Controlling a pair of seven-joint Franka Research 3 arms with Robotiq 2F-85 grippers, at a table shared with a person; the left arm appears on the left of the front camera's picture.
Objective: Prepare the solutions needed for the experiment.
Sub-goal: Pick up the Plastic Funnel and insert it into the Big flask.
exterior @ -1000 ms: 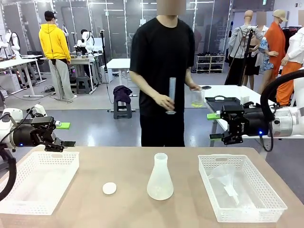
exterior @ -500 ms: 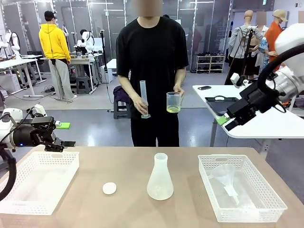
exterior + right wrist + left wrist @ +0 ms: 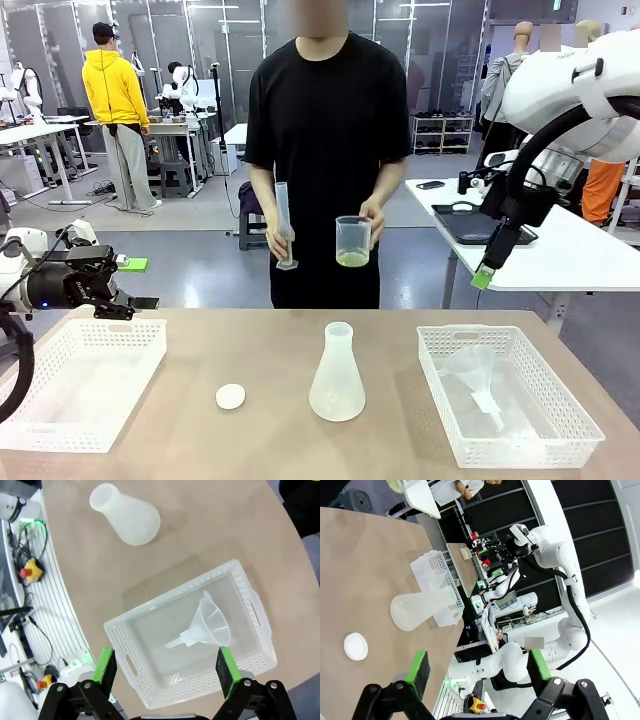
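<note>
I watch from my remote station as a broad tan-topped table spans the front view and a person in a black T-shirt stands at its far side. My white right arm rears high at picture right, its black right gripper pointing downward. In its wrist view, the green-padded jaws stand wide apart, gripping nothing, above the table. My left gripper hangs level at picture left, above the far rim of the left basket, with jaws likewise spread and empty.

Two white perforated plastic baskets sit on the table. The left basket lies below that gripper, and the right basket holds a clear plastic funnel lying on its side. Between the baskets a translucent conical flask stands upright.

The person holds a tall, slim, clear graduated cylinder upright in one hand and a clear plastic beaker in the other hand, both beyond the table's far edge at waist height. The solutions, a shallow pale yellow-green layer, sit in the bottom of that beaker. A small white round disc lies flat on the table left of the flask, near it but apart.
</note>
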